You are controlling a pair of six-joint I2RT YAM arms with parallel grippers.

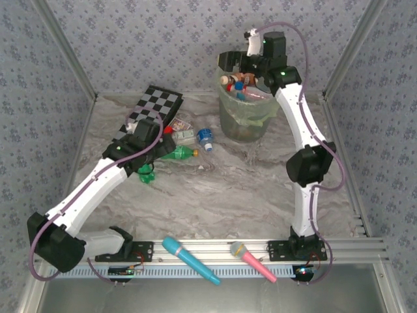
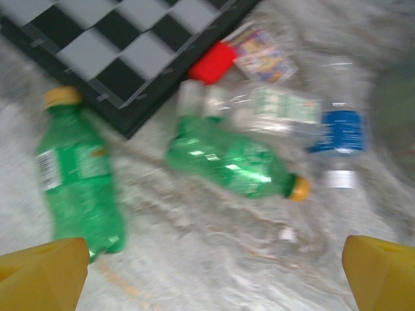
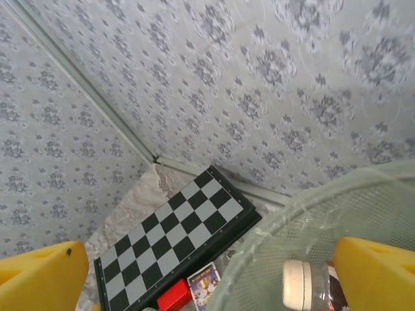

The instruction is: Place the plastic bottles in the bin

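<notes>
the left wrist view is smeared by motion: the labels on the left green bottle (image 2: 78, 181), the middle green bottle (image 2: 230, 162) and the blue-banded clear bottle (image 2: 340, 129) cannot be read, nor the print on the card (image 2: 262, 55). the chessboard (image 2: 130, 39) runs off the top edge. the left gripper (image 2: 214, 265) has its yellow fingers (image 2: 45, 272) cut by the bottom corners. from above, the bottles in the bin (image 1: 242, 83) are too small to count. in the right wrist view, the white-capped bottle (image 3: 301, 285) and the red block (image 3: 174, 299) are cut by the bottom edge.
</notes>
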